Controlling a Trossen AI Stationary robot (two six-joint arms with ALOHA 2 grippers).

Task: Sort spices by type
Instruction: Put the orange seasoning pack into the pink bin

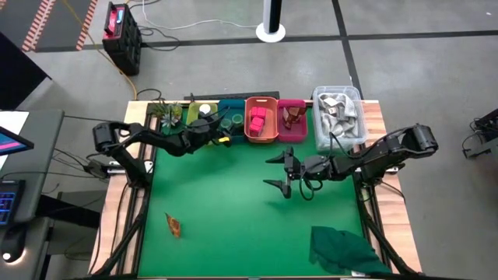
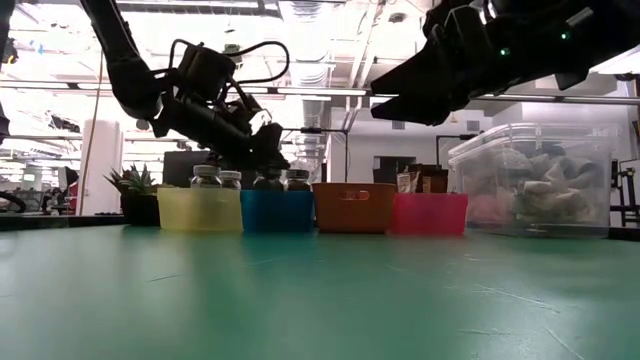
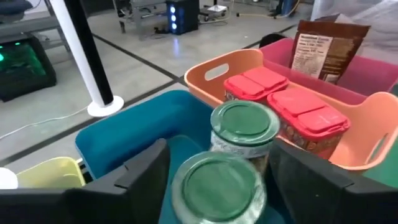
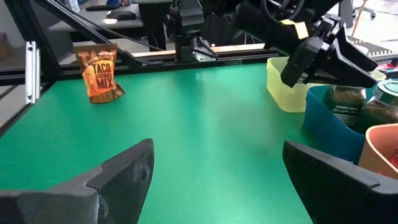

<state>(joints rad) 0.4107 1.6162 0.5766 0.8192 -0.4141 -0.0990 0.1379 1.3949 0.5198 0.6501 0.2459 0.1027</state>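
Note:
My left gripper (image 1: pixel 216 124) is over the blue bin (image 1: pixel 231 109) at the table's far edge, opening around a green-lidded jar (image 3: pixel 217 186). A second green jar (image 3: pixel 244 130) stands just beyond it in the same bin. White-capped jars (image 2: pixel 205 178) stand in the yellow bin (image 2: pixel 200 210). Pink-red cube packets (image 1: pixel 259 120) fill the orange bin (image 1: pixel 261 139). Brown packets (image 1: pixel 292 115) stand in the pink bin (image 1: pixel 292 137). A brown-orange taco mix packet (image 1: pixel 173 225) lies at the near left and stands in the right wrist view (image 4: pixel 99 78). My right gripper (image 1: pixel 278 173) hangs open and empty over mid-table. My left gripper is releasing the green-lidded jar, its two fingers (image 3: pixel 146 180) open on the jar's opposite sides. The fingers slant down from the table's left. The jar stands upright inside the blue bin; the bin wall hides its bottom.
A clear tub (image 1: pixel 339 117) of grey cloths stands at the far right. A small plant (image 1: pixel 167 114) stands left of the yellow bin. A dark green cloth (image 1: pixel 346 249) lies crumpled at the near right. Green mat (image 1: pixel 233 202) stretches between the bins and the near edge.

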